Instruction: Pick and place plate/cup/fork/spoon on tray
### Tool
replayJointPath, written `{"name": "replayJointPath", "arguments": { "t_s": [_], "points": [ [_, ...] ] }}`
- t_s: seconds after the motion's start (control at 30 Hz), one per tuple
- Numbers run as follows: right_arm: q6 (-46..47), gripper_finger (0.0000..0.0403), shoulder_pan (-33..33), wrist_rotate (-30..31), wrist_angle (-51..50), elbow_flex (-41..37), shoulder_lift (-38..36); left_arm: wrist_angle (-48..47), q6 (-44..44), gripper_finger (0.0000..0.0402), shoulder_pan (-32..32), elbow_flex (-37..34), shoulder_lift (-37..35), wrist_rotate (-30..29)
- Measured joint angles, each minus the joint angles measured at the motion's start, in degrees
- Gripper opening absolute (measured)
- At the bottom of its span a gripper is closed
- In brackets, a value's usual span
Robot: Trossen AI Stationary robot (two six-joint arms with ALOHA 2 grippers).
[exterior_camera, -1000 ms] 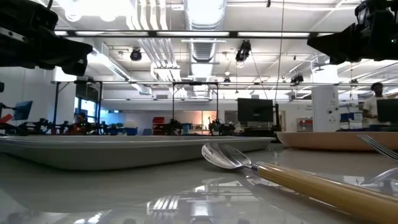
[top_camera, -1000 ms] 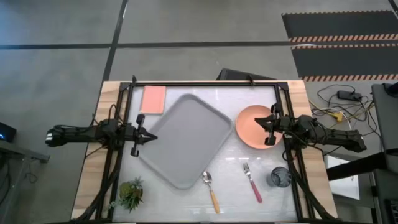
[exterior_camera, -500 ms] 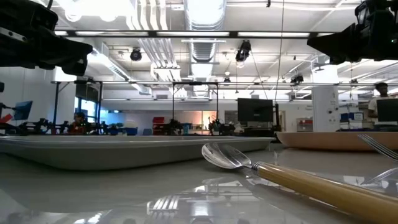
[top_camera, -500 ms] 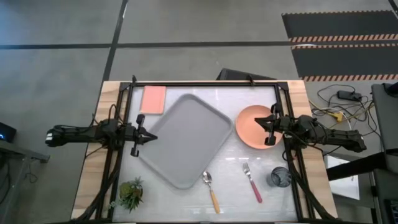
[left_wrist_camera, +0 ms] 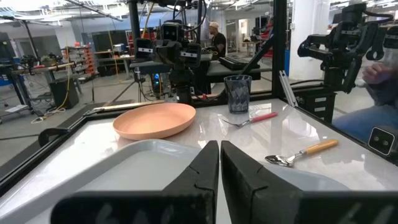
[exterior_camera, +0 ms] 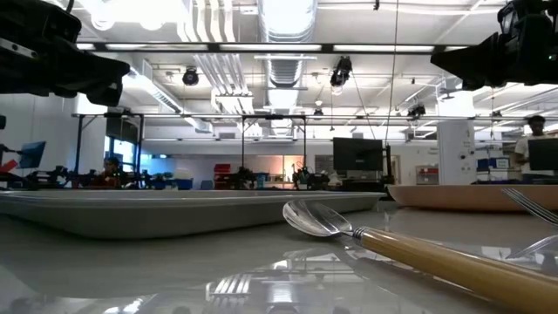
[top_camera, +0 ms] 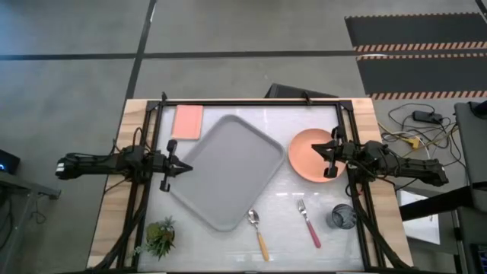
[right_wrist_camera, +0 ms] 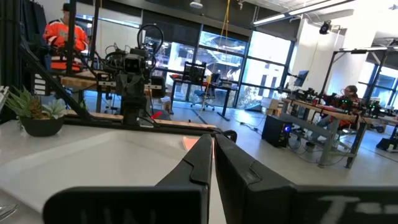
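Observation:
The grey tray (top_camera: 228,169) lies slantwise at the table's middle. The salmon plate (top_camera: 306,156) lies right of it. The dark cup (top_camera: 342,218) stands near the front right. The pink-handled fork (top_camera: 308,222) and the orange-handled spoon (top_camera: 258,233) lie flat near the front edge. My left gripper (top_camera: 187,168) is shut and empty above the tray's left rim. My right gripper (top_camera: 318,151) is shut and empty above the plate. In the low view both hang well above the table. The left wrist view shows the plate (left_wrist_camera: 155,120), cup (left_wrist_camera: 238,93), fork (left_wrist_camera: 255,118) and spoon (left_wrist_camera: 301,153).
A flat pink rectangle (top_camera: 188,121) lies at the far left, beside the tray's far corner. A small potted plant (top_camera: 160,237) stands at the front left. A dark frame (top_camera: 251,102) runs around the white table top. People show in the room beyond.

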Motion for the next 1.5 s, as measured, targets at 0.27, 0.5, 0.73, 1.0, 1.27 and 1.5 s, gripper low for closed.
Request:
{"name": "replayJointPath", "arguments": {
  "t_s": [0.27,0.5,0.73,1.0,1.27,1.5],
  "points": [
    [0.0,0.0009,0.0,0.0,0.0,0.0,0.0,0.0,0.0,0.0000,0.0,0.0,0.0,0.0],
    [0.0,0.0009,0.0,0.0,0.0,0.0,0.0,0.0,0.3,0.0000,0.0,0.0,0.0,0.0],
    [15.3,0.0009,0.0,0.0,0.0,0.0,0.0,0.0,0.2,0.0000,0.0,0.0,0.0,0.0],
    [31.7,0.0009,0.0,0.0,0.0,0.0,0.0,2.9,-0.1,0.0000,0.0,0.0,0.0,0.0],
    [35.7,0.0009,0.0,-0.4,1.5,0.0,0.0,22.3,-0.1,0.0000,0.0,0.0,1.4,0.6],
    [34.8,0.0009,0.0,0.1,8.5,0.0,2.9,28.3,-0.1,0.0000,0.0,0.0,1.4,0.6]
  ]
}}
